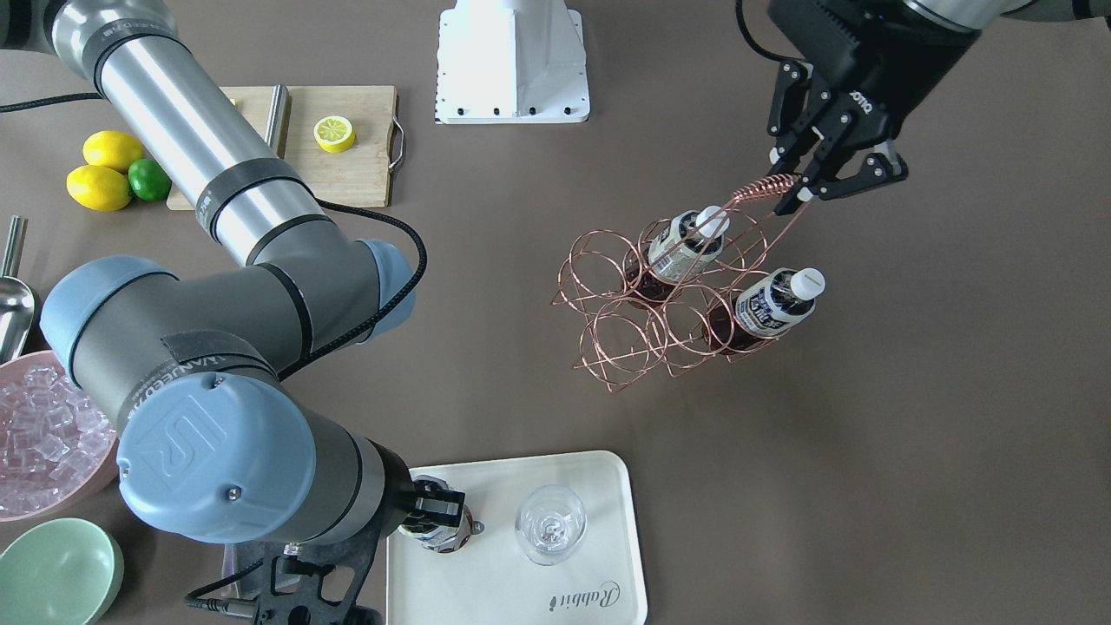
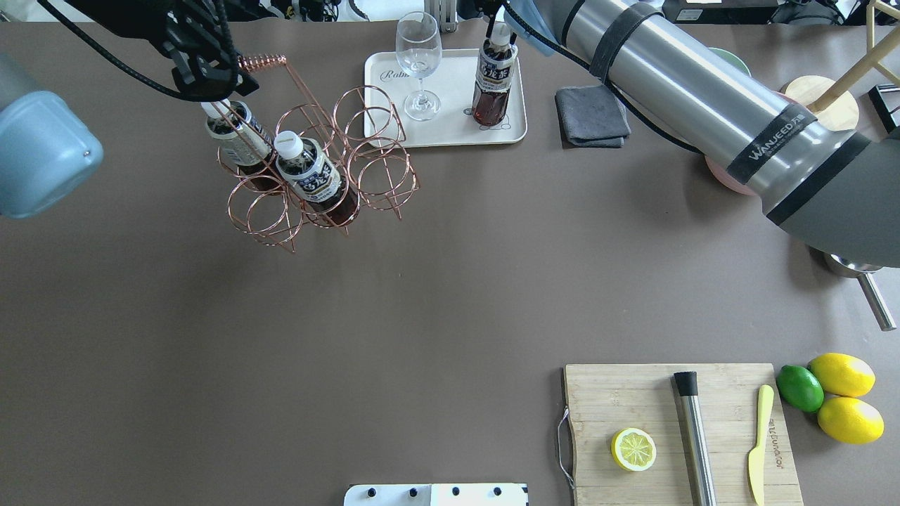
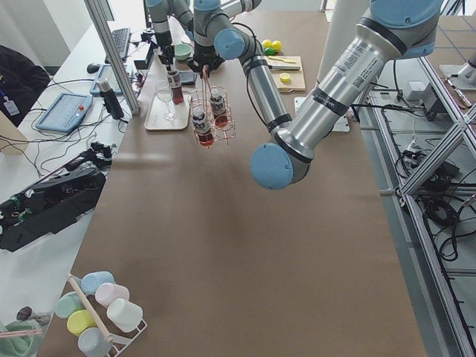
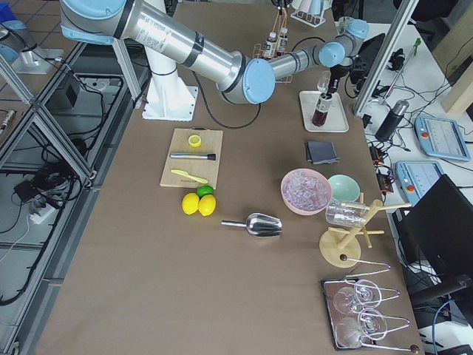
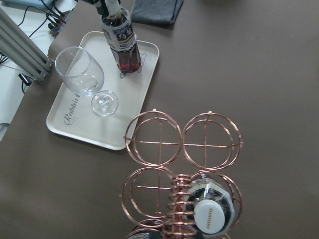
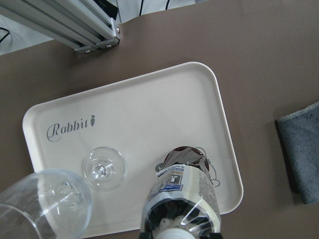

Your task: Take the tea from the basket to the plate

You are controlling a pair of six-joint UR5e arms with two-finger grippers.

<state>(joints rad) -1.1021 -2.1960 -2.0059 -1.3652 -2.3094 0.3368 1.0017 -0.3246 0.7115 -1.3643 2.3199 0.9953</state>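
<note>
The copper wire basket [image 1: 660, 312] hangs above the table, also in the overhead view [image 2: 316, 169]. It holds two tea bottles [image 1: 686, 247] [image 1: 768, 308]. My left gripper [image 1: 798, 195] is shut on its coiled handle [image 2: 260, 63]. A third tea bottle [image 2: 493, 84] stands upright on the cream "Rabbit" plate [image 2: 450, 126], next to a wine glass [image 2: 418, 63]. My right gripper [image 1: 438, 508] is opening around that bottle's neck from above. The right wrist view shows the bottle [image 6: 182, 194] standing on the plate [image 6: 149, 104].
A grey cloth [image 2: 592, 116] lies right of the plate. A pink bowl of ice [image 1: 43, 434], a mint-green bowl [image 1: 56, 573] and a metal scoop [image 1: 13, 304] sit near my right arm. A cutting board [image 2: 682, 432] with a lemon half, lemons and a lime are near the robot's base.
</note>
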